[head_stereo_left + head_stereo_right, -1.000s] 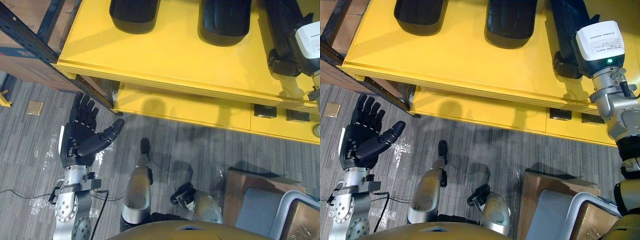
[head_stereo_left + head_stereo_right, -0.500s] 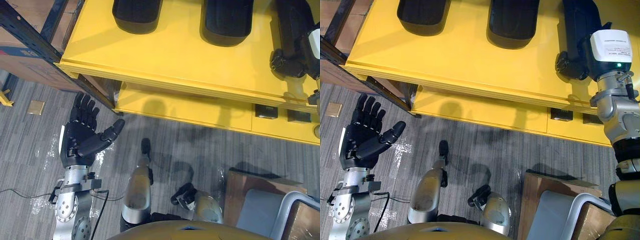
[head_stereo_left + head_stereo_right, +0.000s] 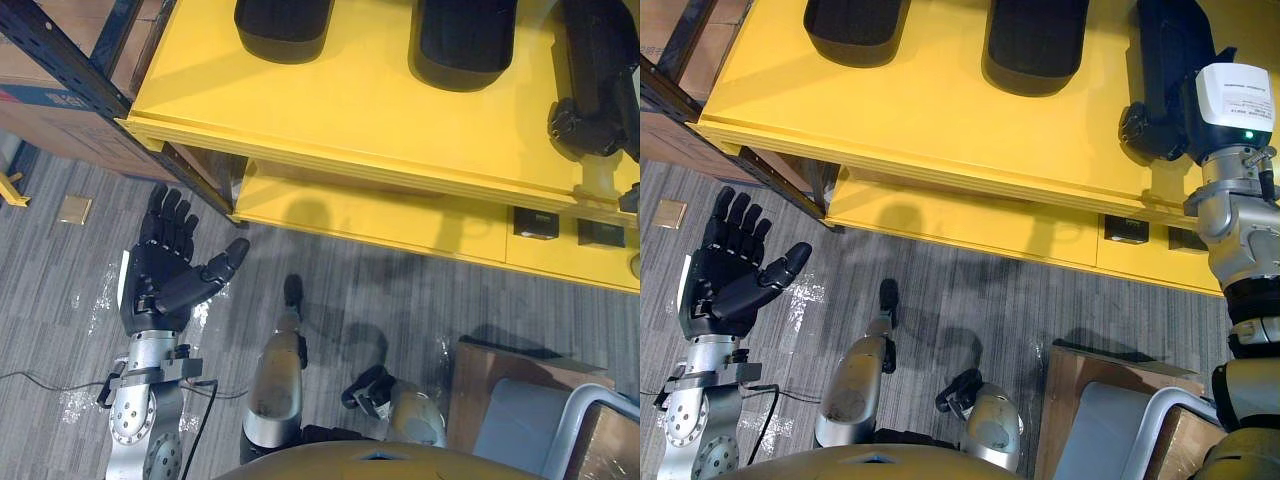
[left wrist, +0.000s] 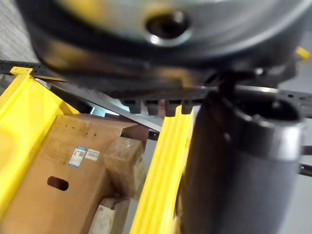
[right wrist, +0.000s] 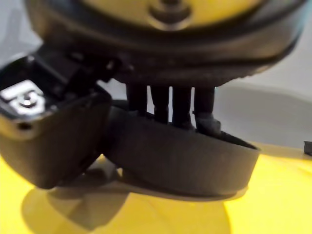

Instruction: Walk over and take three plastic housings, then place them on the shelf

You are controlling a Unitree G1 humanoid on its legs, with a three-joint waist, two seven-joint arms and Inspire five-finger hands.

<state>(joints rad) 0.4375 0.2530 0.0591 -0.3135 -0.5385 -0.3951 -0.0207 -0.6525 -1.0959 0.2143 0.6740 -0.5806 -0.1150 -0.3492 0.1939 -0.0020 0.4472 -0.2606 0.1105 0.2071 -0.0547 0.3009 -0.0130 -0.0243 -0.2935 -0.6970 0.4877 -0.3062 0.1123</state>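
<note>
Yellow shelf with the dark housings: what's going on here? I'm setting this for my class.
The robot's right hand grips the near end of the rightmost plastic housing on the yellow shelf, fingers curled over its rim. The middle housing and left housing lie beside it. The left hand hangs open above the floor, holding nothing.

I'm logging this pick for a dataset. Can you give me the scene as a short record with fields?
surface: yellow surface carrying three black housings
left housing: untouched
middle housing: untouched
right housing: near end in the right hand
right hand: fingers curled over the rim
left hand: open, empty, above the floor
</note>
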